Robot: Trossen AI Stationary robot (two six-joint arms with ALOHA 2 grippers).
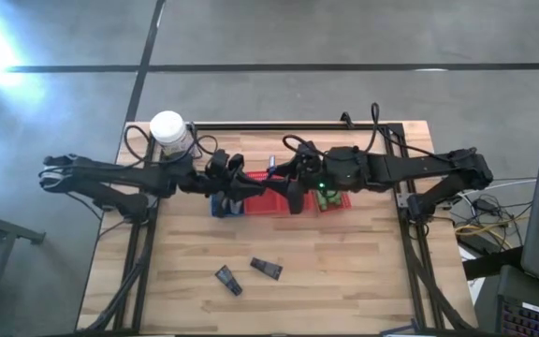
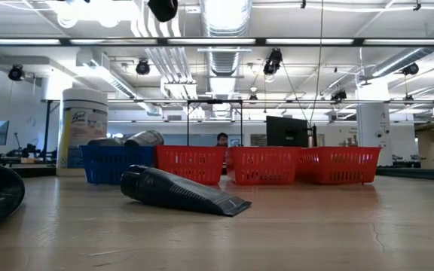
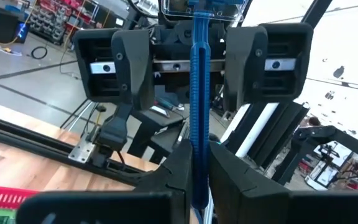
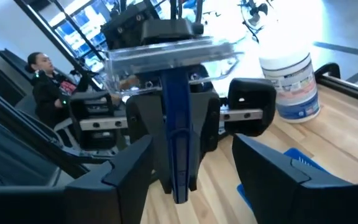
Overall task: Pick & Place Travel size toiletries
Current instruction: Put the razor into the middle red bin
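Observation:
A thin blue T-shaped stick (image 4: pixel 178 149) with a clear cross-head (image 4: pixel 166 55) stands roughly upright between the two grippers, above the row of baskets. My left gripper (image 1: pixel 241 184) is shut on it. My right gripper (image 4: pixel 191 142) faces it from the table's right, open, with one finger on either side of the blue shaft and apart from it. Two flat black packets (image 1: pixel 227 279) (image 1: pixel 267 269) lie on the near half of the table. Green little bottles (image 1: pixel 326 198) sit in a red basket. Grey tubes (image 2: pixel 142 138) stick out of the blue basket. My left gripper pinches the stick's blue shaft (image 3: pixel 197 177) between its two fingers (image 3: pixel 180 168), coming level from the table's left and lying across it. The stick is lifted clear and roughly upright. Its clear head is above the fingers and its lower end (image 4: pixel 179 193) hangs free below them.
A blue basket (image 2: pixel 119 162) and red baskets (image 2: pixel 191 164) (image 2: pixel 337 165) stand in a row across the table's middle. The white-lidded jar (image 1: pixel 167 131) stands at the far left corner. A dark packet (image 2: pixel 179 192) lies on the near table. A person (image 4: pixel 48 87) sits beyond the table.

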